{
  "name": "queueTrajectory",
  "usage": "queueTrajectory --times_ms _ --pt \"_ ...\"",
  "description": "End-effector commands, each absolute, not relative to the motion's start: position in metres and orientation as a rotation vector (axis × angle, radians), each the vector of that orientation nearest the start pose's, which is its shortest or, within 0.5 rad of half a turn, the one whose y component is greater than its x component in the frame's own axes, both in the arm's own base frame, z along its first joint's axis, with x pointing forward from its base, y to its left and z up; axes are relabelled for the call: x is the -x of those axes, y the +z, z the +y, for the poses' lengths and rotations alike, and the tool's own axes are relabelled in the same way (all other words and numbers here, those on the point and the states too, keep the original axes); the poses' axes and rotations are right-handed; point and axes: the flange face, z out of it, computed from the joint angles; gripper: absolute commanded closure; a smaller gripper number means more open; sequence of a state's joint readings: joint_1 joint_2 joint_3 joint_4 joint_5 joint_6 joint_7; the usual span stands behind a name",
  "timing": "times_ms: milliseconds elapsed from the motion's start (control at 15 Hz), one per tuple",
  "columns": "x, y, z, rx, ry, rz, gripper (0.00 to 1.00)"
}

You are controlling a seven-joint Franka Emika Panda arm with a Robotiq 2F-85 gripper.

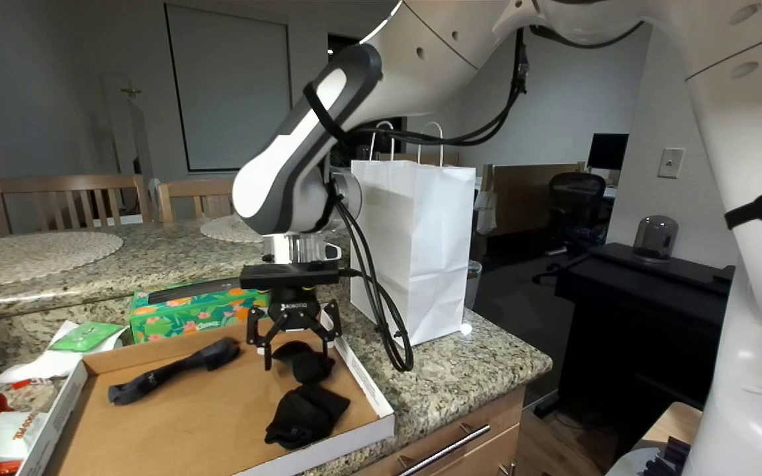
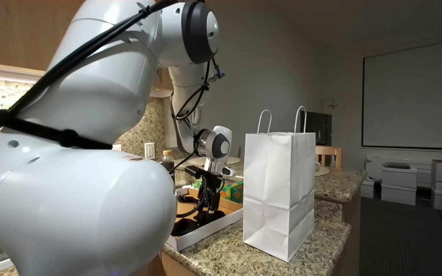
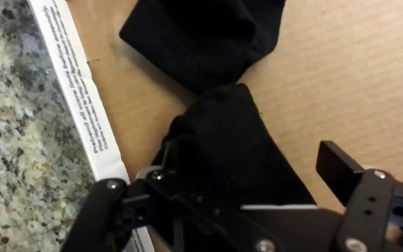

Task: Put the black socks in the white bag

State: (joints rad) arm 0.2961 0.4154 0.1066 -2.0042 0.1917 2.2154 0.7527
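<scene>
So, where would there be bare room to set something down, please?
Bare: inside the cardboard tray, between the long dark sock and the bunched black socks; also the granite counter between tray and white bag. Crowded: around the open claw, where those socks lie.

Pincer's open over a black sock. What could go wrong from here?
The black sock beneath the open pincer touches or nearly touches a second black sock, so closing may catch both. The pincer sits near the side wall of the cardboard tray and might bump it. Later, a low carry could topple the white paper shopping bag, which rises above the tray near the edge of the granite countertop.
</scene>
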Motion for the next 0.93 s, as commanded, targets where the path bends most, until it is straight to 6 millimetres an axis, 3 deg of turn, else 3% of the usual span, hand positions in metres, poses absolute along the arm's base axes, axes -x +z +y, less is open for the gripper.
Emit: queueTrajectory --times_ms 0,67,600,733,867 --pt "-0.518 0.224 0.231 2.971 0.432 0.804 0.26" --pt "-0.516 0.223 0.230 2.973 0.442 0.809 0.29" --pt "-0.513 0.237 0.219 2.970 0.476 0.860 0.82" --pt "-0.513 0.249 0.215 2.965 0.494 0.817 0.89" --pt "-0.515 0.274 0.210 2.981 0.472 0.774 0.90"
